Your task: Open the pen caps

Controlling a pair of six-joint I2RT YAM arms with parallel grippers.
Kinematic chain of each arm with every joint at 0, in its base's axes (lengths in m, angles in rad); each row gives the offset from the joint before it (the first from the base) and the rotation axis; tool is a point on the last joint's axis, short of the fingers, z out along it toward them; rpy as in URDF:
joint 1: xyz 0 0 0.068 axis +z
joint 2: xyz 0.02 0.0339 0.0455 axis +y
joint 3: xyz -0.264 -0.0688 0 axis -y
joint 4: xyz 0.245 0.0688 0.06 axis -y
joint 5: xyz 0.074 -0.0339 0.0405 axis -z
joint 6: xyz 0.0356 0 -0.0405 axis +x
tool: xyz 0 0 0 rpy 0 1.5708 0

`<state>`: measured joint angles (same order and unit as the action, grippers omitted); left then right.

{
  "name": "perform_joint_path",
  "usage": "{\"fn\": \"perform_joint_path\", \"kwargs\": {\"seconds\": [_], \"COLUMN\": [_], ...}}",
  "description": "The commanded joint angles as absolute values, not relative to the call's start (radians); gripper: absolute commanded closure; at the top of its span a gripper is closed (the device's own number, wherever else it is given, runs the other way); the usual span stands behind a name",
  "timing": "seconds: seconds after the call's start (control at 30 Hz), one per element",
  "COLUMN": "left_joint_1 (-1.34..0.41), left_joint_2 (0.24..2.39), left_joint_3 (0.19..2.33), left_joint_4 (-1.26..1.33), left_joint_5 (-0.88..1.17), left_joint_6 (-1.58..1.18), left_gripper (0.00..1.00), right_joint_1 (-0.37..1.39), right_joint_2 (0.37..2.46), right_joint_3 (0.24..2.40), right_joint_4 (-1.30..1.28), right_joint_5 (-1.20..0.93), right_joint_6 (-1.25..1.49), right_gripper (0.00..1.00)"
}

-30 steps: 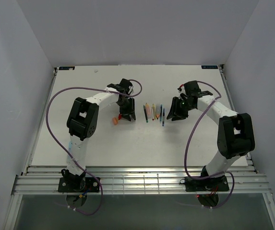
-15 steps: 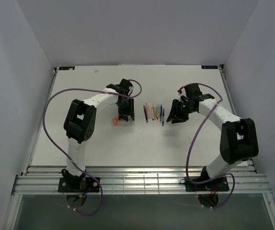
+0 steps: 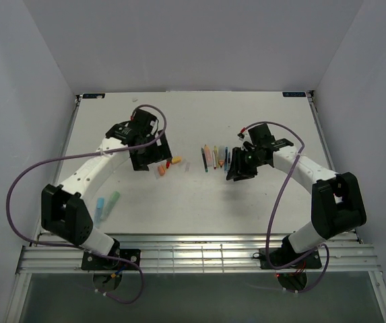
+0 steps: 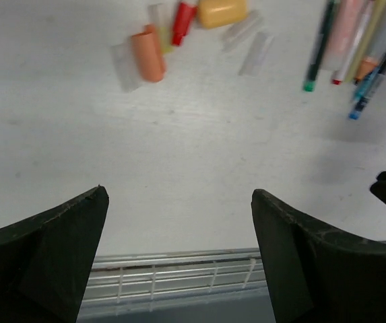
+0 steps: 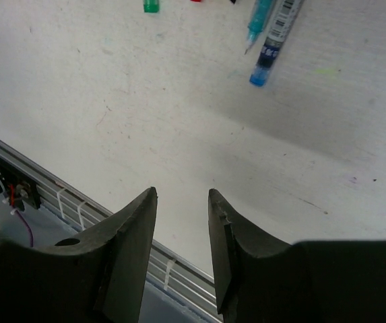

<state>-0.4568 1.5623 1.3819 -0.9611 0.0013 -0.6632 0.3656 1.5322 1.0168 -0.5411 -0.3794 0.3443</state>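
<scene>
Loose pen caps lie in a cluster left of centre: an orange cap (image 3: 160, 171) (image 4: 147, 62), a red cap (image 3: 169, 162) (image 4: 182, 13), a yellow cap (image 3: 176, 160) (image 4: 222, 11) and a clear cap (image 3: 187, 165) (image 4: 256, 54). The pens (image 3: 216, 157) (image 4: 344, 40) lie side by side in a row at the centre. My left gripper (image 3: 144, 161) (image 4: 179, 193) hovers just left of the caps, wide open and empty. Just right of the pen row, my right gripper (image 3: 236, 172) (image 5: 182, 191) is open with a narrow gap holding nothing; a blue pen (image 5: 273, 47) lies ahead of it.
A light blue piece (image 3: 100, 208) and a teal piece (image 3: 114, 200) lie on the table near the left arm's lower link. The slatted metal rail (image 3: 193, 252) runs along the near edge. White walls close in the table on three sides.
The left gripper opened wide and drew back left from the caps as its arm stretched out, uncovering the two teal-blue pieces. The right gripper shifted slightly left toward the pens.
</scene>
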Motion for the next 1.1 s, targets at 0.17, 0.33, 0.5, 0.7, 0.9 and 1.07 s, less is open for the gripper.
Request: {"fn": "perform_joint_path", "kwargs": {"seconds": [0.17,0.33,0.5,0.7,0.9,1.07], "left_joint_1": [-0.207,-0.129,-0.038,0.070,0.155,0.199], "left_joint_2": [1.243,1.186,1.252,1.238,1.238,1.301], "left_joint_3": [1.052,0.977,0.980,1.028,1.043,1.052], "left_joint_4": [-1.074,-1.103,-1.196,-1.273,-1.352,-1.341], "left_joint_5": [-0.051,-0.107,-0.121,-0.143,-0.109,-0.075], "left_joint_6": [-0.765,-0.825,-0.903,-1.127,-1.459,-1.571], "left_gripper": [0.02,0.02,0.02,0.02,0.02,0.02], "right_joint_1": [0.422,0.428,0.430,0.430,0.433,0.434], "right_joint_2": [1.488,1.486,1.480,1.467,1.465,1.460], "right_joint_3": [0.983,0.976,0.979,0.963,0.959,0.957], "right_joint_4": [-0.479,-0.477,-0.492,-0.499,-0.499,-0.503], "right_joint_5": [-0.385,-0.400,-0.402,-0.406,-0.416,-0.413], "right_joint_6": [0.328,0.321,0.304,0.291,0.288,0.284], "right_gripper": [0.57,0.57,0.57,0.57,0.57,0.57]}}
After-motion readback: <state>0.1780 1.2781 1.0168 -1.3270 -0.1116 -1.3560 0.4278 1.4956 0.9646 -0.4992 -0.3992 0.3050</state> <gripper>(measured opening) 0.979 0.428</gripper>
